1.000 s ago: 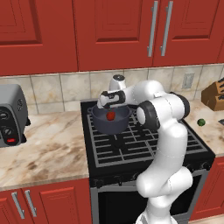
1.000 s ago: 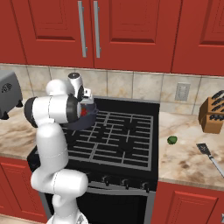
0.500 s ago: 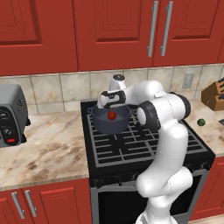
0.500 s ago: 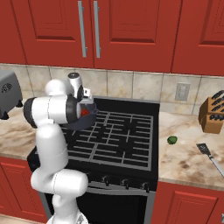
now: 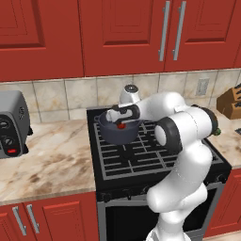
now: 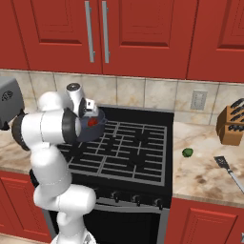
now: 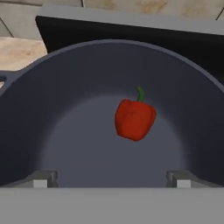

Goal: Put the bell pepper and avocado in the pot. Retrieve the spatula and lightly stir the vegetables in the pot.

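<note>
A boxy grey toaster [image 5: 10, 123] with round knobs sits at 9 o'clock on the mottled beige stone counter [image 5: 52, 157], under glossy red cabinets [image 5: 117, 33] with slim metal bar handles. A tiled beige backsplash [image 5: 61, 98] runs behind it.

Next comes the black stove [image 5: 141, 155], topped with ribbed cast grates. On its back-left burner stands the pot [image 5: 117, 133], round, straight-walled, dull grey-blue metal, with a small loop handle at its side. The tool [image 5: 121, 116] hangs just above the pot's mouth, its two fingers spread wide with nothing between them. In the hand view the tool [image 7: 112, 180] shows as two small grey tips [image 7: 41, 179] at 7 and 5 o'clock, standing far apart over the pot [image 7: 52, 109], whose smooth curved wall rings the view. The pepper [image 7: 134, 118], a small glossy red lobed shape with a short green stem pointing to 12 o'clock, lies on the pot's floor a little right of centre, free of the fingers.

In the right base view the pepper [image 6: 93, 122] shows as a red spot inside the pot [image 6: 91, 132]. To the right of the stove, on the speckled counter [image 6: 200, 167], a small rounded green avocado [image 6: 188, 152] lies at 3 o'clock. Further right lies a spatula [image 6: 228, 169] with a flat dark blade and pale metal handle, and behind it a wooden knife block [image 6: 230, 125].
</note>
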### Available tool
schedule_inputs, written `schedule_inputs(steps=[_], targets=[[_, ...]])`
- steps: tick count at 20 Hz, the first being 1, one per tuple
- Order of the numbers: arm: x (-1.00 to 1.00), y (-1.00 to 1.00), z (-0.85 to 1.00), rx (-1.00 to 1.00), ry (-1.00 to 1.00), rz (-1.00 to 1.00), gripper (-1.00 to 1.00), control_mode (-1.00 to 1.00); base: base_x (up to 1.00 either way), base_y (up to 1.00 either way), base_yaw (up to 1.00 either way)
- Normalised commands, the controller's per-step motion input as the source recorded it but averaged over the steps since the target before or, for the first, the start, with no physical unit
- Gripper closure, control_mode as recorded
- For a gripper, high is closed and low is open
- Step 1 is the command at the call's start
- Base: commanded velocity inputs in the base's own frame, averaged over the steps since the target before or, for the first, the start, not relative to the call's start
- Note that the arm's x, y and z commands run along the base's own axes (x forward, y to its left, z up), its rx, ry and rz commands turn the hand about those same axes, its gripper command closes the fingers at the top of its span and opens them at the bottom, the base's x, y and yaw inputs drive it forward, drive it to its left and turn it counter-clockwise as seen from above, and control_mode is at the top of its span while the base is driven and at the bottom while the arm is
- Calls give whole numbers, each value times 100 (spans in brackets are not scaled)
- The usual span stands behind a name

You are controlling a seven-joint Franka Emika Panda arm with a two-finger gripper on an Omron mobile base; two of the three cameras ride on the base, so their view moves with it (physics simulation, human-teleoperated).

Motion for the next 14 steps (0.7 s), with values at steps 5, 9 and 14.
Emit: schedule_inputs(steps=[5,9,14], targets=[[-54,0,25,0,-6,0,-100,-100,0,0,0],[-55,-3,61,0,-11,-3,-100,-100,0,0,0],[-69,-42,28,0,-10,-8,-100,-100,0,0,0]])
